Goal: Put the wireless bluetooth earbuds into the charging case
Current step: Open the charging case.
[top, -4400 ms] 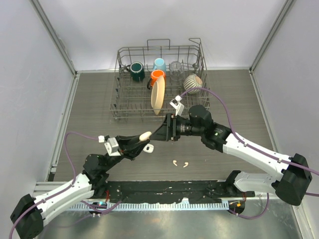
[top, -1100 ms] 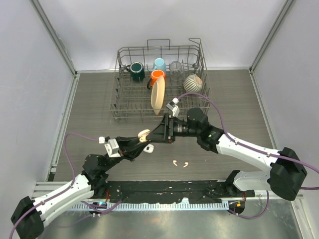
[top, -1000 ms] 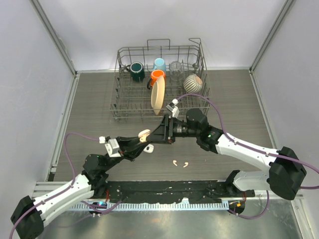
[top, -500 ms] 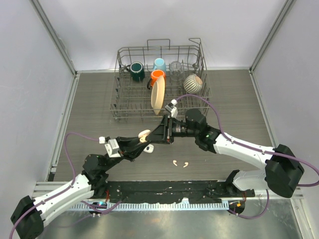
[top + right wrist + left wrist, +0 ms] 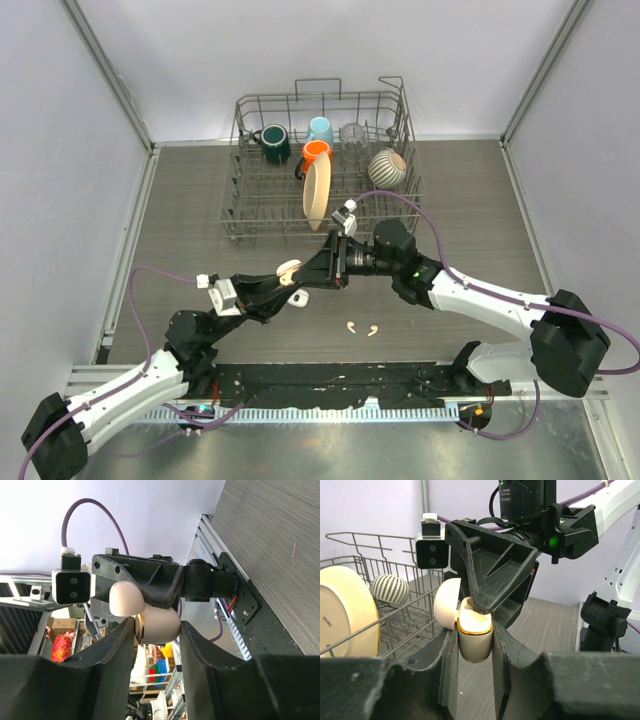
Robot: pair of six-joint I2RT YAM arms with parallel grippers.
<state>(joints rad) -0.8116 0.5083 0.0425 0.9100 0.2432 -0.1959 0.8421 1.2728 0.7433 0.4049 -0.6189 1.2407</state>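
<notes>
L gripper pinches cream charging case, lid open, off the table. R gripper fingers clamp same case body, both sides. Two white earbuds lie on table nearby, btwn arms. Tiny print on plate in dish rack: unreadable.

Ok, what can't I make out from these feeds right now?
Inside the charging case: left wrist view, the right claw covers the opening.
The earbuds: top view only, too small to tell fine detail.
How hard the right claw presses the case: unclear in either wrist view.
</notes>
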